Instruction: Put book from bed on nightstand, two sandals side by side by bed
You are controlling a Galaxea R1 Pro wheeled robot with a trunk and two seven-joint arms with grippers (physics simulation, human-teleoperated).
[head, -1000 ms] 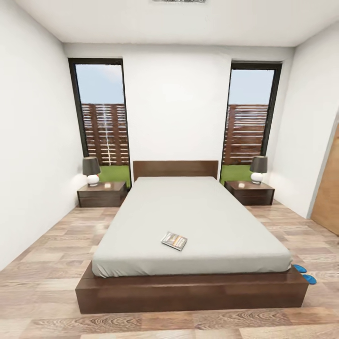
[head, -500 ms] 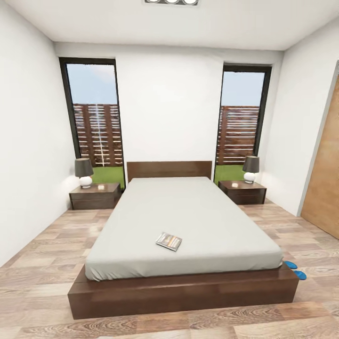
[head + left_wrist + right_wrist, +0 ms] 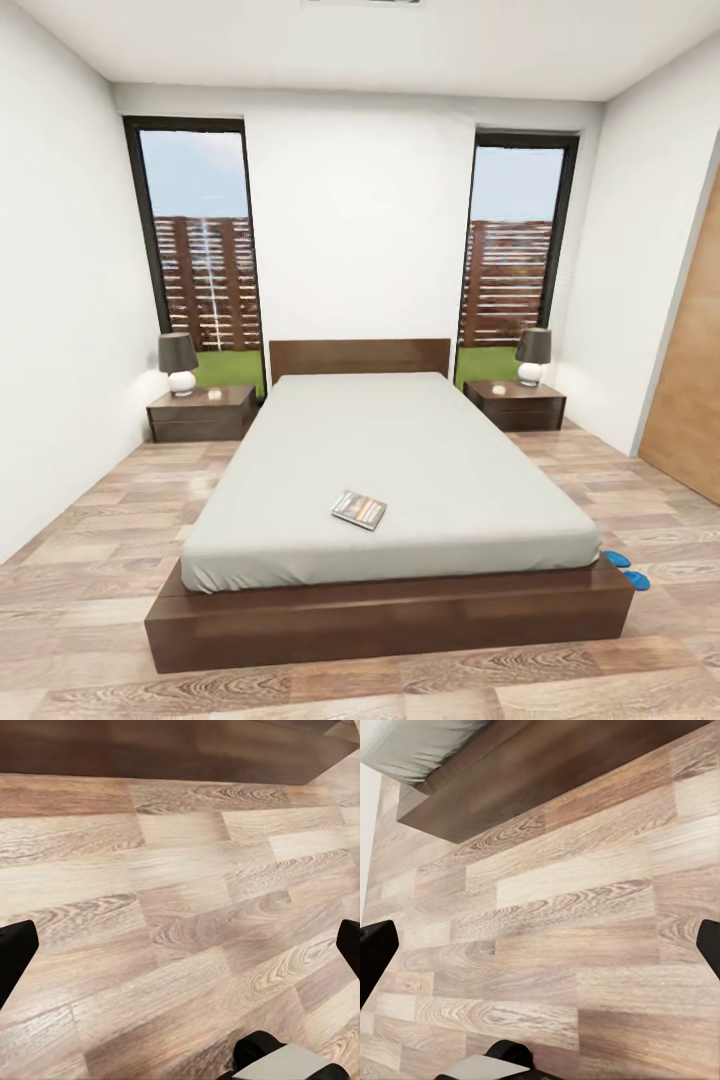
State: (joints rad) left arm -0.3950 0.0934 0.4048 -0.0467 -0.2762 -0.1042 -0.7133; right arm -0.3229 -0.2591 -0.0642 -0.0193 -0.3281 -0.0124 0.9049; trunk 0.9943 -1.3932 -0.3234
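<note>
- The large low bed (image 3: 400,450), with its pale grey mattress and dark brown wooden frame, fills the middle of the head view, headboard toward 12 o'clock against the white wall.
- The small thin paperback book (image 3: 359,509) with a dark cover lies flat on the mattress toward its 6 o'clock end, slightly toward 7 o'clock of centre.
- Two bright blue flat sandals (image 3: 625,569) lie on the light wood-plank floor (image 3: 90,560) at the bed's 4 o'clock corner, just beside the frame and near each other.
- A low dark brown nightstand (image 3: 200,413) stands at the bed's 10 o'clock, another (image 3: 515,404) at 2 o'clock; each carries a lamp with a dark shade.
- The left gripper (image 3: 180,949) hangs over bare planks with its black fingertips (image 3: 15,952) spread wide, holding nothing.
- The right gripper (image 3: 540,945) is likewise released and unloaded above the floor near the bed frame's corner.
</note>
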